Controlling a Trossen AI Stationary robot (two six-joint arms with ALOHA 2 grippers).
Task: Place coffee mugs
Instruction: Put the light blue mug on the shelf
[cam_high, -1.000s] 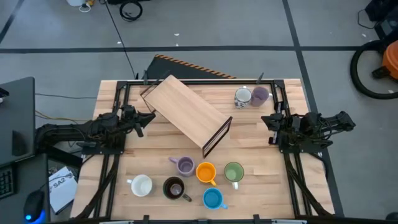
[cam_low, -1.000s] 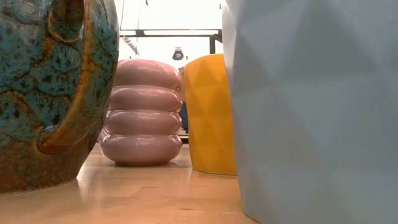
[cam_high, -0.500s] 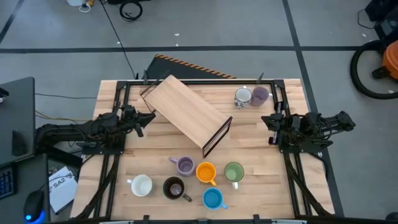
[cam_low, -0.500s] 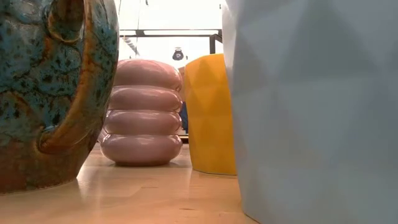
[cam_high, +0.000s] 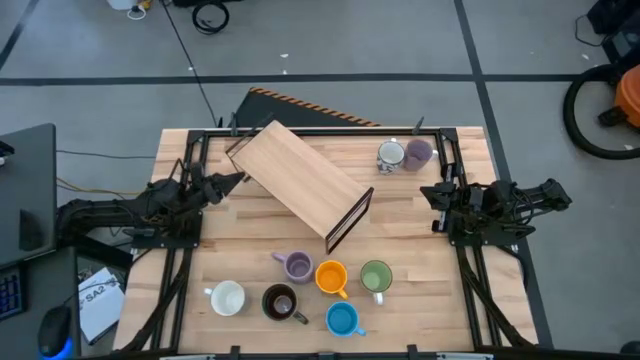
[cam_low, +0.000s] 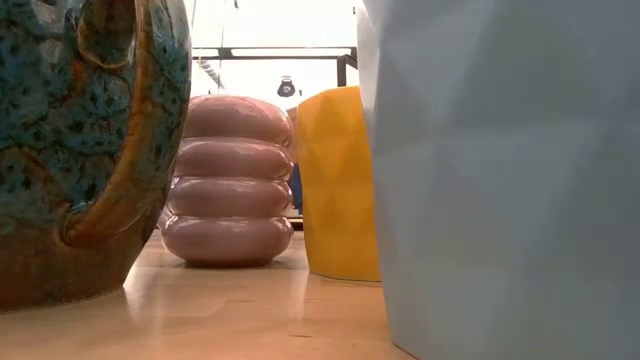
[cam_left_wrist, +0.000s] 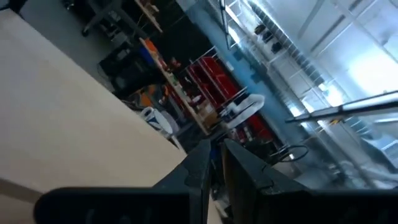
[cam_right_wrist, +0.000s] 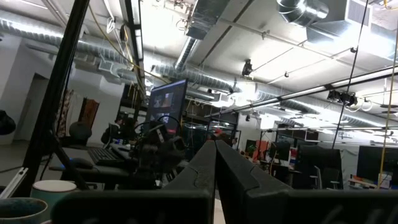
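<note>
Six coffee mugs stand on their bases near the table's near edge: lilac (cam_high: 297, 265), orange (cam_high: 331, 277), green (cam_high: 376, 276), white (cam_high: 228, 298), dark brown (cam_high: 280, 302) and blue (cam_high: 342, 319). A second white mug (cam_high: 391, 155) and a purple mug (cam_high: 418, 152) stand at the far right. The low view shows the brown mug's speckled wall (cam_low: 80, 150), the lilac mug (cam_low: 228, 180), the orange mug (cam_low: 340, 180) and the blue mug's pale wall (cam_low: 500, 180). My left gripper (cam_high: 238, 180) is slightly open and empty at the left, beside the wooden rack. My right gripper (cam_high: 430, 193) is shut and empty at the right.
A wooden rack (cam_high: 300, 183) with a dark frame lies slantwise across the table's far middle; its board fills one side of the left wrist view (cam_left_wrist: 62, 124). Bare tabletop (cam_high: 420, 270) lies between the near mugs and the right arm. Black frame rails run along the table's sides.
My left gripper has shifted a little toward the table's far edge, closer to the wooden rack's left end. The mugs and my right arm have kept still.
</note>
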